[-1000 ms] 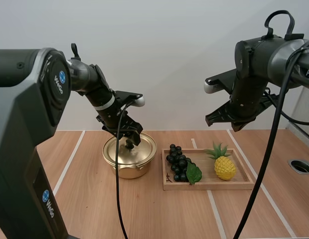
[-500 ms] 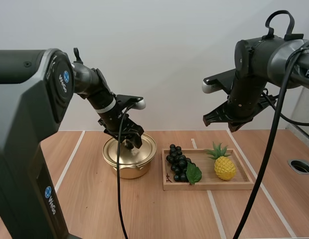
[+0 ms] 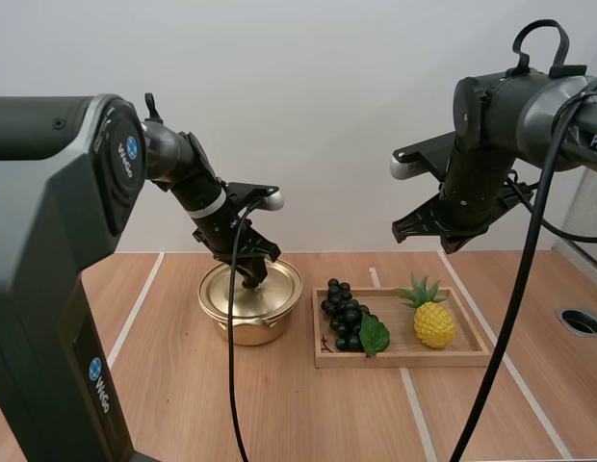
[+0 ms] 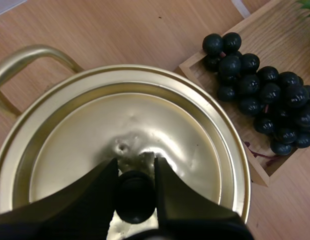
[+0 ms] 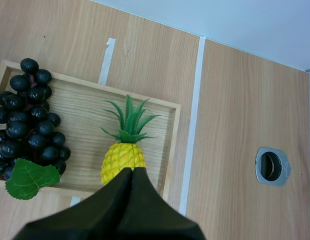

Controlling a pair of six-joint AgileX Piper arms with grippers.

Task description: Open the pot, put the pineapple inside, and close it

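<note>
The gold pot [image 3: 250, 322] sits closed, its lid [image 4: 95, 135] on, and my left jaws pinch the black knob [image 4: 135, 197]. Beside it the wooden tray [image 3: 404, 359] holds grapes [image 3: 344, 315] and the pineapple [image 3: 434, 322]. My right jaws, pressed together, hover above the pineapple. Both containers rest on a pale wood surface [image 3: 279, 404].

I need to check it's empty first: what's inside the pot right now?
Cannot tell: the lid sits on the pot, hiding its inside. Visible on top: the black knob, in the left pincer.
</note>
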